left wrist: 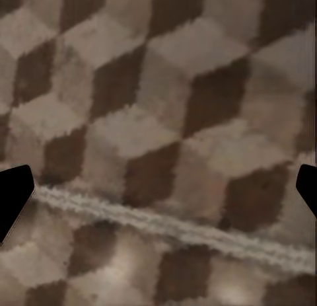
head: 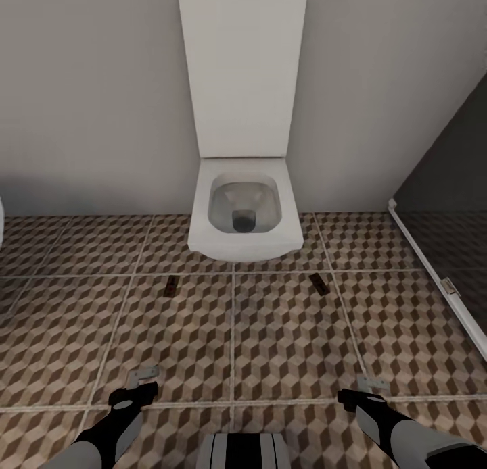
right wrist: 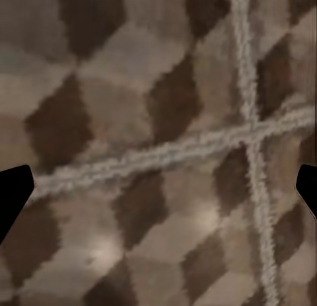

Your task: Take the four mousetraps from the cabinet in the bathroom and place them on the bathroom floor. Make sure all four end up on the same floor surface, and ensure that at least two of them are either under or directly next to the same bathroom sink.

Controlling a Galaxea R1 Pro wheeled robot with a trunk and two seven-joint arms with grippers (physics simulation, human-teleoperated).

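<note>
In the head view, a white toilet is standing against the pale grey wall with its lid raised and its bowl showing nothing but a dark drain. The bathroom floor is spreading below in cube-pattern tiles with pale grout, and a dark glass panel with a white frame is running along the right edge. Two mousetraps are lying flat on the tiles just in front of the toilet: the left mousetrap and the right mousetrap, well apart from each other. The left pincer is hanging low over the floor, nearer the camera than the left mousetrap and apart from it; the right pincer is sitting likewise short of the right mousetrap.

In the left wrist view, the left pincer's dark fingertips are spread wide, holding nothing, above tile and one grout line.

In the right wrist view, the right pincer's fingertips are spread wide too, empty, over crossing grout lines.
</note>
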